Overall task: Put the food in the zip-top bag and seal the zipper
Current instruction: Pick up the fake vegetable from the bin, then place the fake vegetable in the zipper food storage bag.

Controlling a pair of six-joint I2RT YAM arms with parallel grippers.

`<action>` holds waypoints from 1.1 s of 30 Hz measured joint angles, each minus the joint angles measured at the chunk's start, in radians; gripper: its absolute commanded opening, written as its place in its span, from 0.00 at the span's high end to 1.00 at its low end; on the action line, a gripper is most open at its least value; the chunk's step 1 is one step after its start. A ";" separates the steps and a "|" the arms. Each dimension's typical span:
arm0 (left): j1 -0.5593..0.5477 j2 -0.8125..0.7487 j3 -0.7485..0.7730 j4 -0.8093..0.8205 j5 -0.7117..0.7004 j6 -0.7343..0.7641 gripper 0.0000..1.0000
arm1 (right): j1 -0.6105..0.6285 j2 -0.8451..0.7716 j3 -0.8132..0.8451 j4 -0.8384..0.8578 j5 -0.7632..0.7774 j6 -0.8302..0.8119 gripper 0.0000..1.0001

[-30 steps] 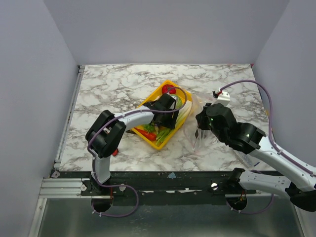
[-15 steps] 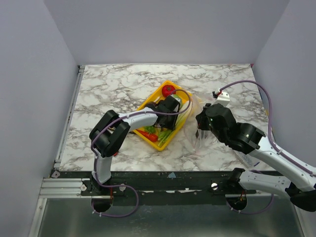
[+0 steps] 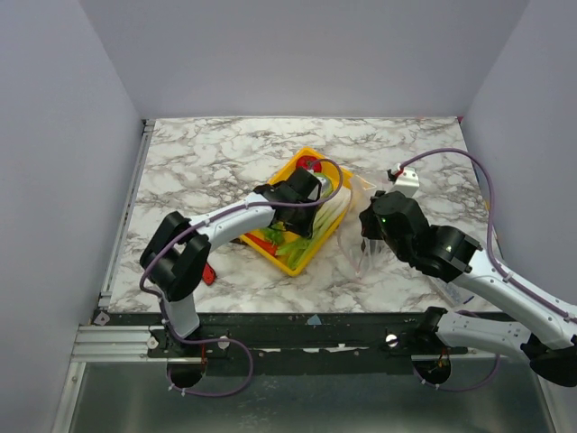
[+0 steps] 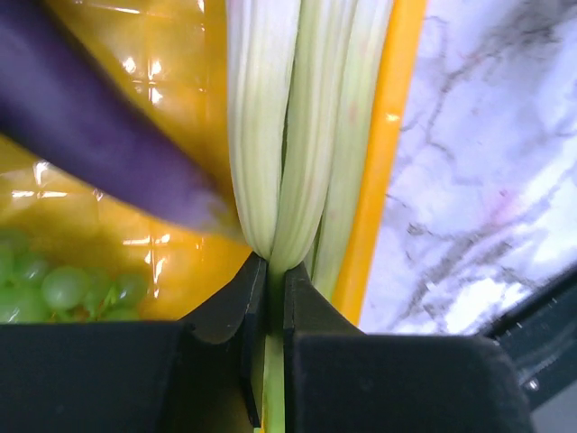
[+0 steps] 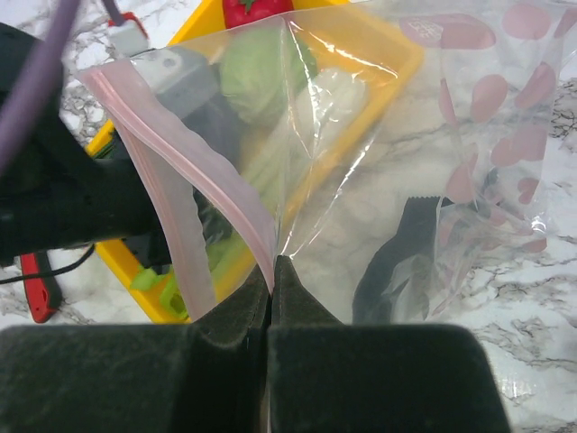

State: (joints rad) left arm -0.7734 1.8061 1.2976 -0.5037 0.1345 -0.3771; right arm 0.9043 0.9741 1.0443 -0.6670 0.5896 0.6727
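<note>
The left gripper (image 4: 269, 275) is clamped on the middle of the leek (image 4: 288, 126), which lies along the tray (image 4: 397, 108) wall mid-worktop. The right gripper (image 5: 272, 271) pinches the bag (image 5: 361, 135) by its zipper (image 5: 194, 180) strip. It lifts the mouth just beside the tray (toward the right edge), likely so the leek needs only a short carry.

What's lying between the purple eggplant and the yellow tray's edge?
The pale-green leek, lying along the tray's rim with the eggplant on its other side; the left gripper pinches its middle. The left wrist view shows it.
</note>
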 measured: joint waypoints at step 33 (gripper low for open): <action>-0.023 -0.767 -0.109 -0.429 0.426 -0.093 1.00 | 0.000 0.047 0.019 0.001 0.019 -0.012 1.00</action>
State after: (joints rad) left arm -0.7959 1.0393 1.1881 -0.9329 0.5606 -0.4706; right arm 0.9043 1.0214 1.0634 -0.6659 0.6090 0.6609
